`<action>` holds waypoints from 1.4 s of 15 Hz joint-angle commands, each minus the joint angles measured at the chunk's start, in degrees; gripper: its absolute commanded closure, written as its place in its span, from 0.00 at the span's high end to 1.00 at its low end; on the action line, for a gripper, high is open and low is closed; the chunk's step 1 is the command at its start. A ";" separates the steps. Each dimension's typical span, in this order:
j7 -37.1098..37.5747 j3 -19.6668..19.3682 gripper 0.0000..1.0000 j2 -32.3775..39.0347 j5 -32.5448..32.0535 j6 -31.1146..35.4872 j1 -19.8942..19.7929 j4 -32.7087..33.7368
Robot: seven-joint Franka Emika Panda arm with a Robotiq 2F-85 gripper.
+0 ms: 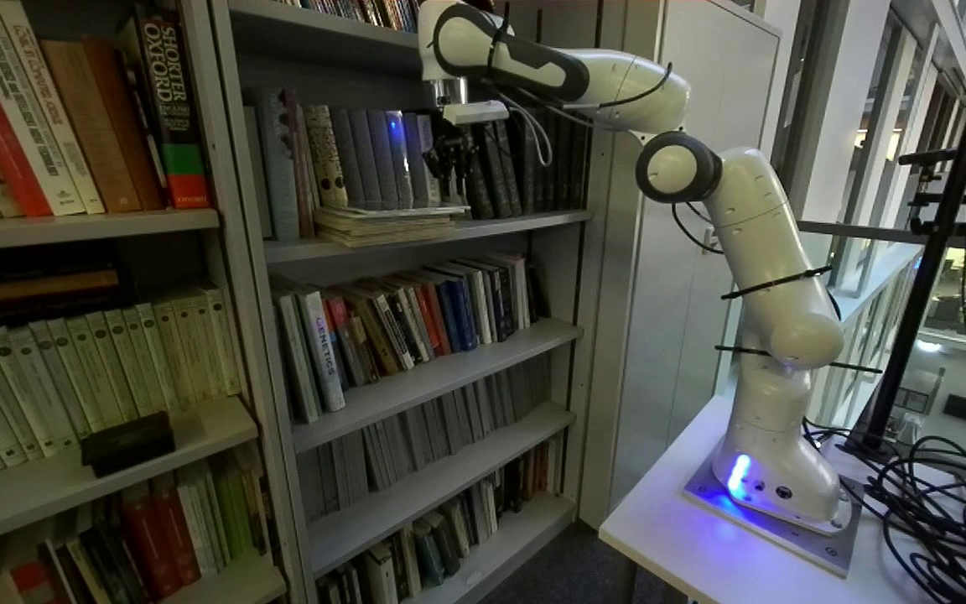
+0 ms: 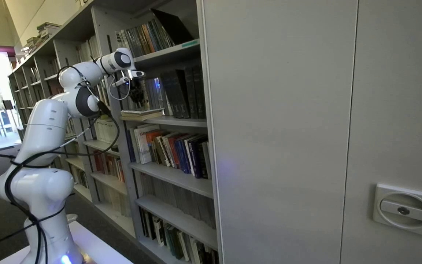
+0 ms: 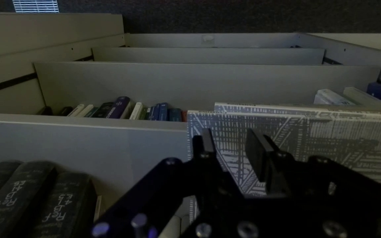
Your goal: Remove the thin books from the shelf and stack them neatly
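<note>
Several thin books lie flat in a stack (image 1: 382, 225) on the grey shelf (image 1: 525, 221); the pile (image 2: 141, 114) overhangs the shelf's front edge. Its top cover (image 3: 326, 145) carries a grey-and-white pattern. My gripper (image 1: 452, 172) points down over the right end of the stack in an exterior view. From the wrist, the gripper (image 3: 232, 142) is open, and the patterned cover shows through the gap with nothing held between the fingers. Whether the fingertips touch the cover I cannot tell. Upright grey volumes (image 1: 363, 158) stand behind the stack.
Dark thick volumes (image 3: 12, 195) stand to one side of the gripper on the same shelf. Overhead is another shelf board (image 2: 170, 51) close to the wrist. Below, a board (image 1: 441, 377) holds multicoloured books. A metal upright (image 1: 236, 252) bounds the bay.
</note>
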 commanded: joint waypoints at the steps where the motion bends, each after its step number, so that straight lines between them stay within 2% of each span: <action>1: 0.00 0.00 0.35 0.02 0.00 0.00 0.00 0.00; 2: 0.00 0.00 0.60 0.02 0.00 0.00 0.01 0.00; 3: -0.37 -0.03 0.61 -1.45 0.66 1.71 -0.91 -1.32; 8: 0.11 -1.73 0.97 -6.60 1.98 7.76 -5.82 -5.01; 11: 0.18 -2.27 1.00 -9.47 4.36 8.78 -9.87 -8.32; 16: -1.08 -2.62 1.00 -14.16 7.22 10.79 -13.35 -20.57; 21: -9.53 -2.25 1.00 -20.83 10.97 23.21 -13.97 -33.34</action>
